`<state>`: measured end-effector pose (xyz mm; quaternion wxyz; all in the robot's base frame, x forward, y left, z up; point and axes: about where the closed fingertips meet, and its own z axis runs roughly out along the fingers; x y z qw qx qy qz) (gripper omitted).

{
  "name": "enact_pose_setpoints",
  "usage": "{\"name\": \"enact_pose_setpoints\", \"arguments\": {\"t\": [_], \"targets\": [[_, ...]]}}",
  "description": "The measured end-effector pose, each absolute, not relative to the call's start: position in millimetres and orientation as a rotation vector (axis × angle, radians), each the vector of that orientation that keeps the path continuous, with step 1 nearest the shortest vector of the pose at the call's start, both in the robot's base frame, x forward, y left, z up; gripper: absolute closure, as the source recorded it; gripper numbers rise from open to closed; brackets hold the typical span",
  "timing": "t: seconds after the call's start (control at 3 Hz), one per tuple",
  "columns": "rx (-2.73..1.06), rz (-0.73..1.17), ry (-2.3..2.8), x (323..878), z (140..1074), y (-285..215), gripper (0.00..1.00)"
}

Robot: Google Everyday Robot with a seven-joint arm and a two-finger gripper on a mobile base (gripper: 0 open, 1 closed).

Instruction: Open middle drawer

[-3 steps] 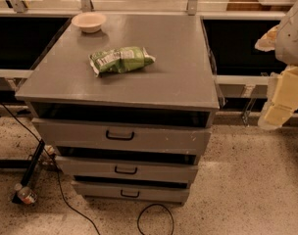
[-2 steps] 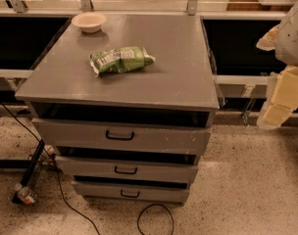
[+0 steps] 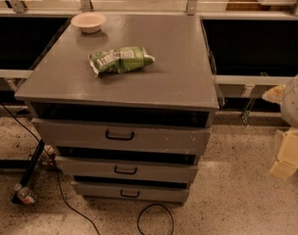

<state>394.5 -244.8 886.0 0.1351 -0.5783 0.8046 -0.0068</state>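
Now: gripper (image 3: 290,153) at 3 o'clock edge of view, low beside cabinet (image 3: 188,89), well apart from it; open or closed, holding anything or not, cannot tell. Middle drawer (image 3: 159,173) at 6 o'clock, between top drawer (image 3: 163,138) and bottom drawer (image 3: 154,194), black handle (image 3: 125,170) centred. Green bag (image 3: 120,59) on cabinet top, bowl (image 3: 88,21) at 11 o'clock.

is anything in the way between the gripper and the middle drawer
Nothing visible does. The gripper is at the right edge of the view, with only bare floor between it and the middle drawer.
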Motion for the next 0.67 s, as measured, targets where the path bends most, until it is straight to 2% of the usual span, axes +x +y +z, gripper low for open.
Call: {"name": "enact_pose_setpoints", "arguments": {"t": [0.67], "targets": [[-1.700, 0.093, 2.459, 377.6, 806.5, -270.8, 0.00]]}}
